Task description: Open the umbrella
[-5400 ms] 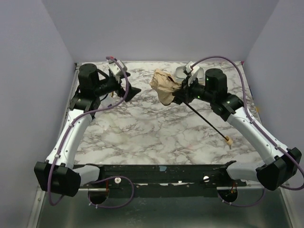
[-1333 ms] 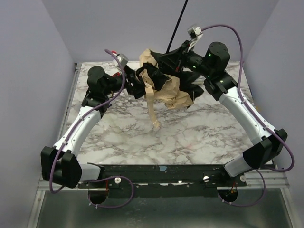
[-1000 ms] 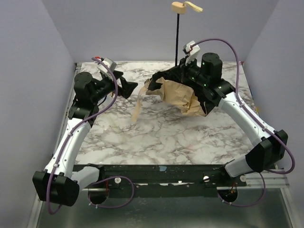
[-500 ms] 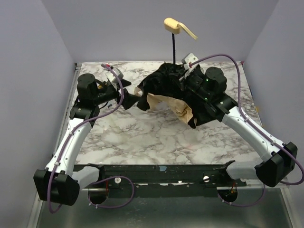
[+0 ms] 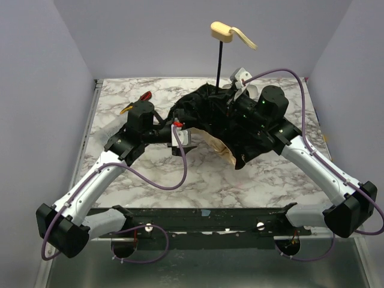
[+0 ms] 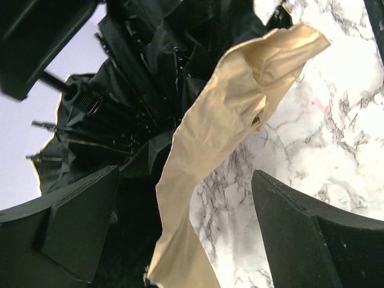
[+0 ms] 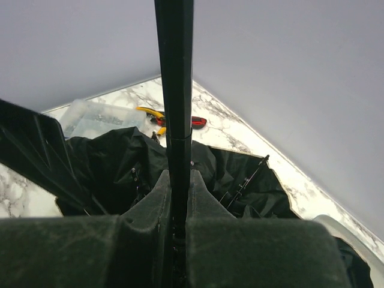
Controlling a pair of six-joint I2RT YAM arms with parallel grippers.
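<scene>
The umbrella [image 5: 207, 111] stands upside down at the back middle of the table. Its black underside and ribs [image 6: 132, 90] face up, and a beige fabric edge [image 5: 221, 148] shows beneath. The thin black shaft [image 5: 220, 63] rises straight up to the beige handle knob [image 5: 223, 31] with its strap. My right gripper [image 5: 231, 107] is shut on the shaft [image 7: 174, 90] just above the canopy. My left gripper [image 5: 180, 131] is open at the canopy's left edge. In the left wrist view a beige fabric flap [image 6: 216, 156] hangs between its wide fingers [image 6: 78, 225], touching neither.
Red-and-yellow pliers [image 5: 137, 102] lie on the marble table [image 5: 198, 180] behind the left arm, and show again as pliers [image 7: 174, 122] in the right wrist view. A clear plastic container [image 7: 96, 117] sits near them. Purple walls close in the back and sides.
My left arm has swung right and forward from the table's back left to the canopy's left edge. The right gripper kept the shaft upright, and the canopy sits a little lower and wider.
</scene>
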